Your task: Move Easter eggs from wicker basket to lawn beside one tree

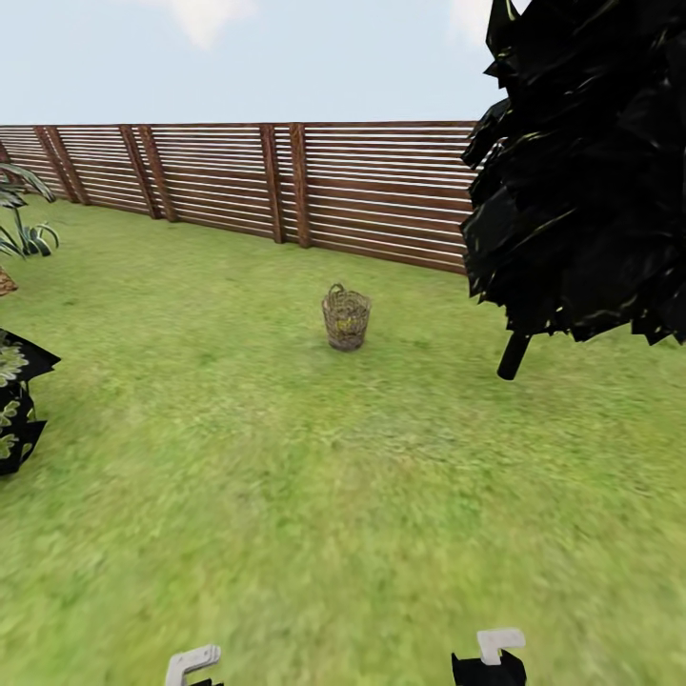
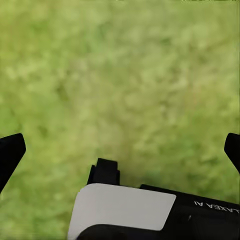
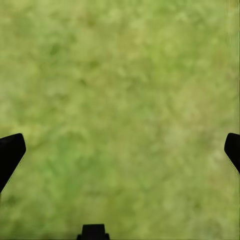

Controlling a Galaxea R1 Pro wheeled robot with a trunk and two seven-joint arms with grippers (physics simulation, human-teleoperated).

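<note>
Wicker basket (image 1: 346,319): well ahead of both grippers, upright on the lawn (image 1: 286,495); probably light, stiff weave.
Eggs: none clearly in view; smooth, likely slippery; clasp around the middle.
Left gripper (image 2: 120,150): spread wide, empty.
Right gripper (image 3: 120,150): spread wide, empty.

Head forward-down, wrists facing lawn (image 1: 286,495), seemingly close

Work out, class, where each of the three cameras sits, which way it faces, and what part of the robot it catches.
Head view: on the robot's head, facing forward over the lawn to the wicker basket and fence; arm ends show at the bottom edge.
Left wrist view: on the left arm, facing down at grass; left gripper fingertips spread wide.
Right wrist view: on the right arm, facing down at grass; right gripper spread likewise.
All three views share the lawn.
</note>
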